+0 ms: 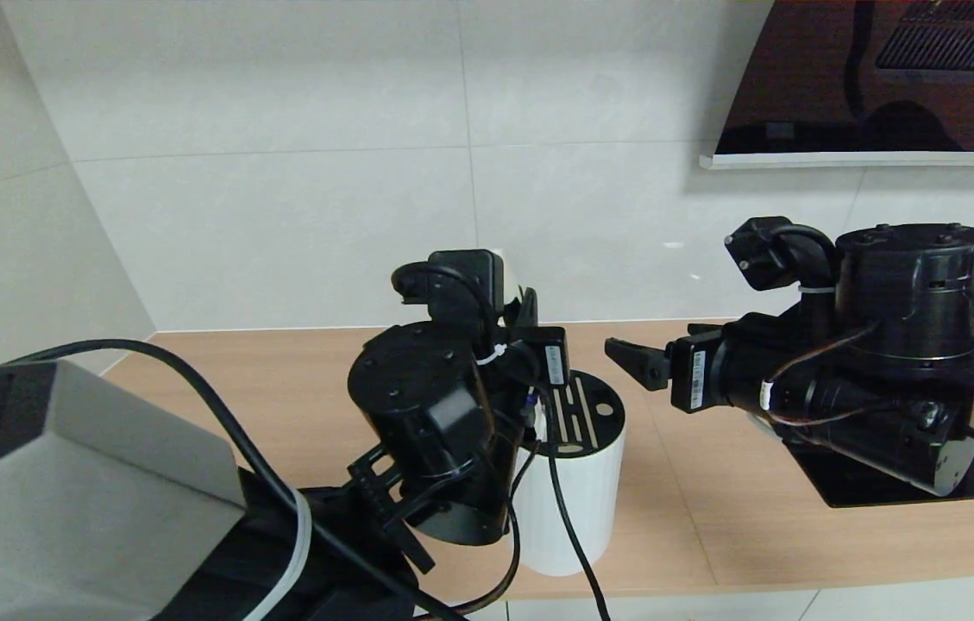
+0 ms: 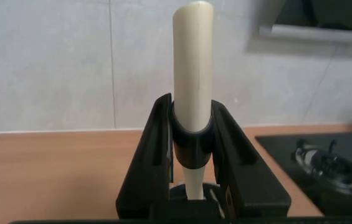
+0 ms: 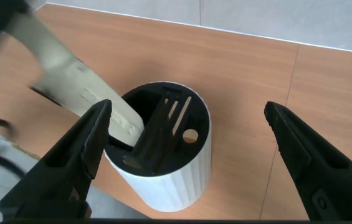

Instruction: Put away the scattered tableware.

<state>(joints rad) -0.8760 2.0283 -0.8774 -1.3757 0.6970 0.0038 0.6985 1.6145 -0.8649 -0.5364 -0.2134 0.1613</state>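
Currently left pincer (image 2: 191, 111) clamps cream utensil (image 2: 192, 50) at white holder (image 3: 163, 182); right pincer (image 3: 187, 111) gapes.

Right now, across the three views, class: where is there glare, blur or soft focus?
Head view: the glossy range hood mirrors the room. Left wrist view: the cream utensil is crisp, the cooktop behind soft. Right wrist view: the utensil smears near the frame edge; the holder is sharper.

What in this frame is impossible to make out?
Utensil, working end: left wrist view, behind left end effector; right wrist view, sunk in holder.
Hob: head view, mostly under right arm; left wrist view, cut by edge.
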